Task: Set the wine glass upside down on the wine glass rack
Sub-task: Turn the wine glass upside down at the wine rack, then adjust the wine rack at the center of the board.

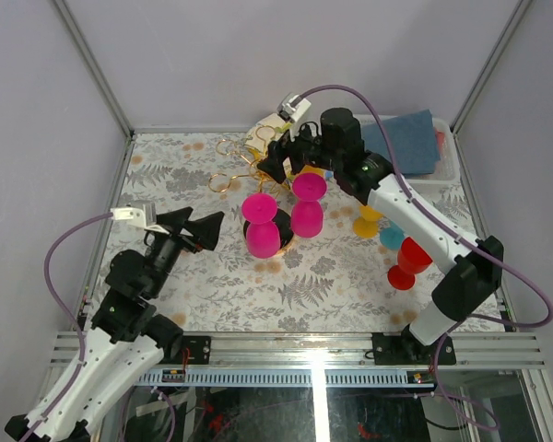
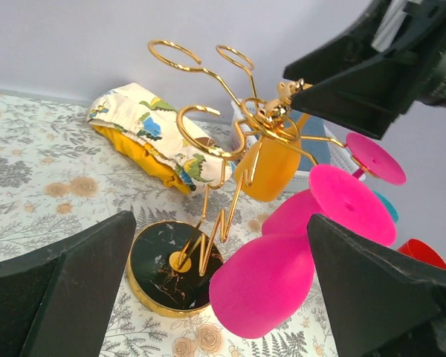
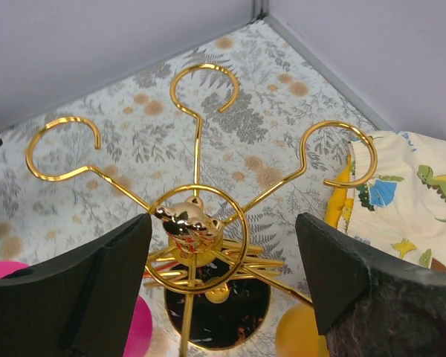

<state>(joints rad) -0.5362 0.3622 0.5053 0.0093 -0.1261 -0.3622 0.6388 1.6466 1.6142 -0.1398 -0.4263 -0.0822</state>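
Hanging inverted on wine glass rack (image 2: 160,271), wine glass (image 2: 264,286), free of jaws.

No readable text, labels or numbers in any view.
Only patterns show: cartoon dinosaurs on the cloth (image 3: 409,186) at right, ferns and flowers on the table cover (image 1: 304,285).

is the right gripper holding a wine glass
No, the right gripper hangs open over the wine glass rack, with nothing gripped between its jaws.
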